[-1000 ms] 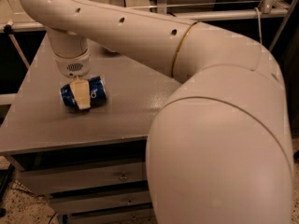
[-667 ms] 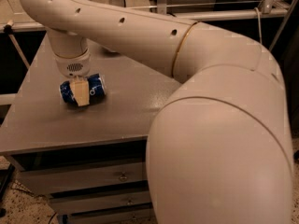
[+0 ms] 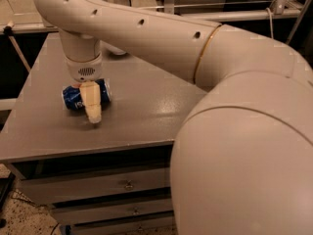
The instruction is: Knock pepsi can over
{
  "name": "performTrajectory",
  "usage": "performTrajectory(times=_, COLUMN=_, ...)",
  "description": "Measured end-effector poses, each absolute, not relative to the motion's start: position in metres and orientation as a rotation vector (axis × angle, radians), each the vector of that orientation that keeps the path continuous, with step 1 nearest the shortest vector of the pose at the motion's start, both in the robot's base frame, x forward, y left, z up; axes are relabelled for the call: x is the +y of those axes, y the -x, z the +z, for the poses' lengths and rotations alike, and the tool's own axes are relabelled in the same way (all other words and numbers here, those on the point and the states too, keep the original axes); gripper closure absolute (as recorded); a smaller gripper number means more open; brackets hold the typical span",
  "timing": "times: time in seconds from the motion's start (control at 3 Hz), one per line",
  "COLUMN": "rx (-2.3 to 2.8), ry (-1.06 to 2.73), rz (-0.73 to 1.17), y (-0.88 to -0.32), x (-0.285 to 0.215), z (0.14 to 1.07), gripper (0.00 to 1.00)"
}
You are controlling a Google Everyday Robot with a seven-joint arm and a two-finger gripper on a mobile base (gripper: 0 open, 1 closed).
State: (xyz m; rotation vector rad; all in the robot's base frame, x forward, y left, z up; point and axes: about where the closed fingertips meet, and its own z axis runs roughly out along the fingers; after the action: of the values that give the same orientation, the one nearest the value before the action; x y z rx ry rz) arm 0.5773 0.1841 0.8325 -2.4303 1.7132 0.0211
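The pepsi can (image 3: 74,97) is dark blue with white lettering. It lies on its side on the grey table (image 3: 146,111), near the left side. My gripper (image 3: 93,112) hangs straight down from the cream wrist (image 3: 84,65), right over the can. Its cream tip reaches down in front of the can's right half, to the table surface, and hides the middle of the can.
My large cream arm (image 3: 205,58) sweeps across the top and right of the view and hides much of the table. A white bowl (image 3: 115,49) shows partly behind the arm at the back. Drawers (image 3: 127,185) sit under the table's front edge. Metal railings stand behind.
The gripper's tip has shifted slightly toward the table's front edge. The can lies on its side in about the same spot.
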Motion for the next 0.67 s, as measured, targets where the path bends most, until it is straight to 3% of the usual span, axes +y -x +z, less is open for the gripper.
performTrajectory(times=0.67, rx=1.876, ry=2.240, rz=0.036, y=-0.576, x=0.104, z=0.834, gripper=0.00)
